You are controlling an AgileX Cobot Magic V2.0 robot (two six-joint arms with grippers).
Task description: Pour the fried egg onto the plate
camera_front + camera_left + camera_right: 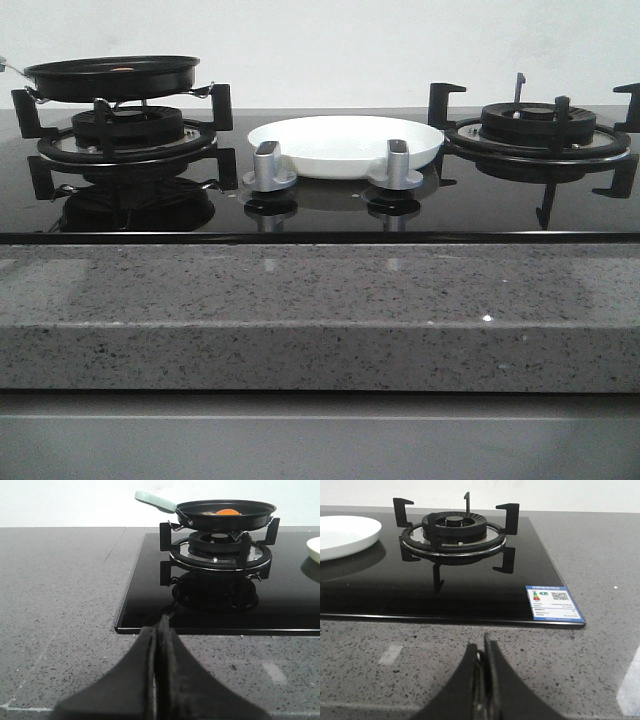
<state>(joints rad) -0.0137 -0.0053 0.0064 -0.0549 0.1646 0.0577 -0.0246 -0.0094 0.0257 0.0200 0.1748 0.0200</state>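
A black frying pan point(112, 77) sits on the left burner point(128, 135). In the left wrist view the pan point(225, 514) shows its pale green handle point(155, 501) and the fried egg's orange yolk point(228, 512) inside. The white plate point(345, 145) lies on the black glass hob between the burners; its edge shows in the left wrist view point(314, 549) and it shows in the right wrist view point(345, 536). My left gripper point(157, 630) is shut and empty over the grey counter, short of the hob. My right gripper point(482, 650) is shut and empty over the counter before the right burner point(454, 532).
Two silver knobs point(268, 168) point(397, 165) stand on the hob in front of the plate. The right burner point(538, 135) has nothing on it. A label sticker point(554, 603) lies at the hob's near right corner. The grey stone counter edge point(320, 320) runs across the front.
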